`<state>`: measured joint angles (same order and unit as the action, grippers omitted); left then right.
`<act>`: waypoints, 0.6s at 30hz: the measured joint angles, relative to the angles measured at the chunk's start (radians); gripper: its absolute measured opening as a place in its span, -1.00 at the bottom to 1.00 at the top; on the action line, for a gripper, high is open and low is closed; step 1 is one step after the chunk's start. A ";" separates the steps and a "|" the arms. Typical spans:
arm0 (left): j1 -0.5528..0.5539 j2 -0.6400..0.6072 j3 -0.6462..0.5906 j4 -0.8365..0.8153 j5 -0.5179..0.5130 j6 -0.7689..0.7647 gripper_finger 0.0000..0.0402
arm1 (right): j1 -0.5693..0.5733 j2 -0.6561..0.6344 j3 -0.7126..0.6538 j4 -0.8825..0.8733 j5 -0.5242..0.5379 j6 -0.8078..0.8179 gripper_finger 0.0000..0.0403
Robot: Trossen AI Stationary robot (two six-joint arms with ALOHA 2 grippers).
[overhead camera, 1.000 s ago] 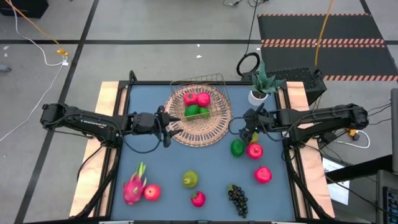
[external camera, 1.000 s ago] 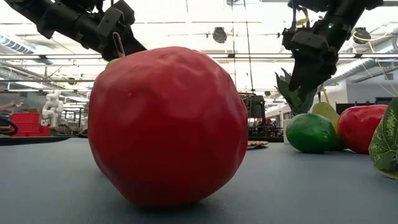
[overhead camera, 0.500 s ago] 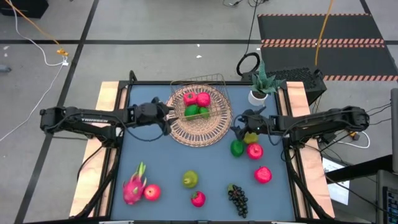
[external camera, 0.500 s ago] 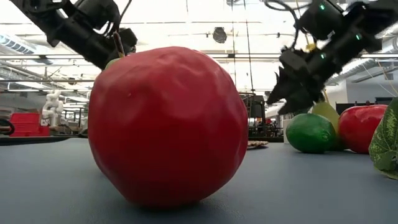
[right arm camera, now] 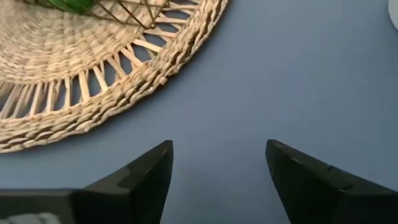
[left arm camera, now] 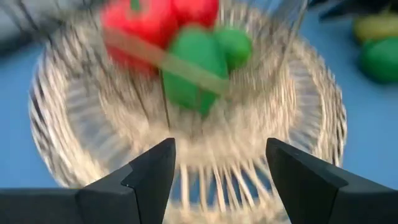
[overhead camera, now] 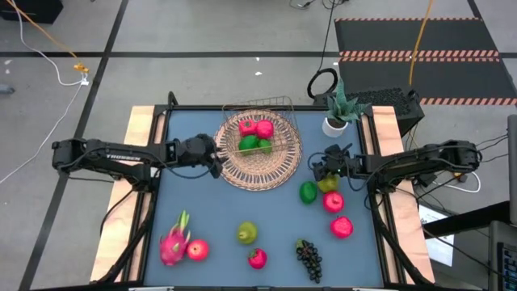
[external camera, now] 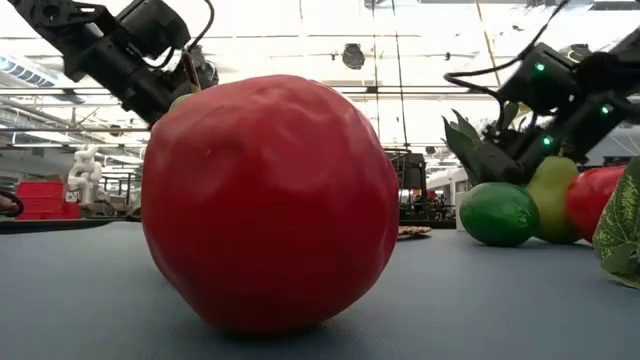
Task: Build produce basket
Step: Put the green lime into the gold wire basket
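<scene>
The wire basket (overhead camera: 258, 123) stands on a round wicker mat (overhead camera: 258, 166) and holds red apples (overhead camera: 256, 128) and green limes (overhead camera: 252, 144). My left gripper (overhead camera: 216, 158) hovers open at the mat's left rim, facing the basket (left arm camera: 186, 56). My right gripper (overhead camera: 317, 167) is low and open just right of the mat, with only blue table between its fingers (right arm camera: 217, 180). A pear (overhead camera: 328, 184), a lime (overhead camera: 308, 192) and an apple (overhead camera: 332, 200) lie beside it. My right gripper stands close over the pear (external camera: 552, 195). Its own body hides the place, so I cannot tell whether it touches the pear. My left gripper touches nothing.
On the near half of the table lie a dragon fruit (overhead camera: 174, 242), an apple (overhead camera: 197, 249), a second pear (overhead camera: 247, 234), a strawberry (overhead camera: 257, 259), grapes (overhead camera: 308, 259) and a red fruit (overhead camera: 342, 227). A potted plant (overhead camera: 338, 113) stands at the far right corner.
My right gripper has come down toward the table beside the pear and lime, tipping its wrist. The pear has shifted a little toward the apple. My left gripper has swung slightly toward the far edge along the mat's rim and rolled.
</scene>
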<state>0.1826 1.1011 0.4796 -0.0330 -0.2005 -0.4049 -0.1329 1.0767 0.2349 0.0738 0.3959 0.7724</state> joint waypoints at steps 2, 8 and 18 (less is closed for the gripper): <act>-0.035 0.000 0.000 -0.058 -0.006 -0.078 0.25 | 0.004 0.000 -0.039 0.079 -0.001 0.001 0.23; -0.227 0.000 -0.001 -0.090 -0.162 -0.248 0.25 | 0.025 -0.006 -0.090 0.194 -0.044 -0.023 0.19; -0.539 0.010 -0.001 0.107 -0.408 -0.344 0.25 | 0.125 -0.171 -0.089 0.207 -0.162 -0.088 0.06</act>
<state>-0.3559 1.1108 0.4789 0.0736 -0.6090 -0.7489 -0.0079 0.9054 0.1455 0.2806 0.2339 0.6840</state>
